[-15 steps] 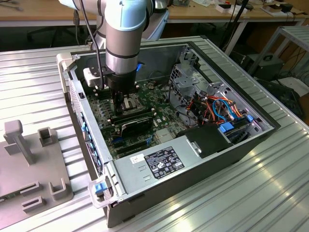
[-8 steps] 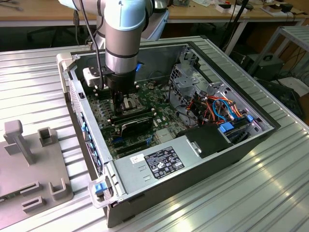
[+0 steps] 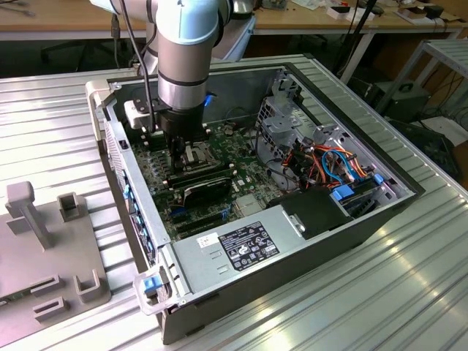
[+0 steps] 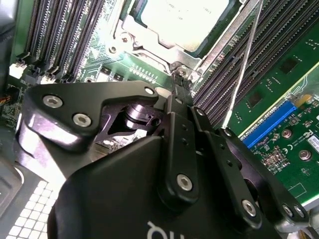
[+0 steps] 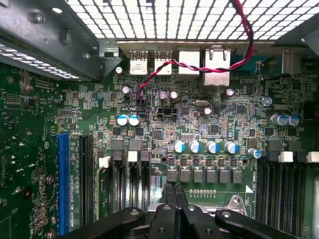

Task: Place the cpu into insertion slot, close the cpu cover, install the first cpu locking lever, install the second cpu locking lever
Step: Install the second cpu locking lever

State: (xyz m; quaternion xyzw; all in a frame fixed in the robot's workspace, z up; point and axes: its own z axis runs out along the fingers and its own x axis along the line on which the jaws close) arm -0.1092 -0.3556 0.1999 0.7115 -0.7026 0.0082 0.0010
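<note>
The cpu (image 4: 184, 17), silvery-grey on top, lies in the insertion slot on the green motherboard (image 4: 294, 64). The cpu cover (image 4: 149, 42), a silver frame, lies flat around it. A thin metal locking lever (image 4: 244, 64) runs slanting past the socket's side, over the black memory slots. My gripper (image 4: 180, 85) is shut, fingertips pressed together with nothing seen between them, its tip close to the socket's corner screw (image 4: 180, 73). The first wrist view shows the same closed gripper (image 5: 174, 191) over the board. In the exterior view the arm reaches down into the case, with the gripper (image 3: 181, 150) at the socket (image 3: 197, 153).
Black memory slots (image 4: 60, 40) flank the socket on both sides. A blue card slot (image 5: 63, 184) and capacitors (image 5: 204, 147) crowd the board. The case's power supply (image 3: 241, 245), cables (image 3: 333, 164) and drive cage (image 3: 285, 117) lie toward the exterior view's right. A grey fixture (image 3: 44, 248) sits outside the case.
</note>
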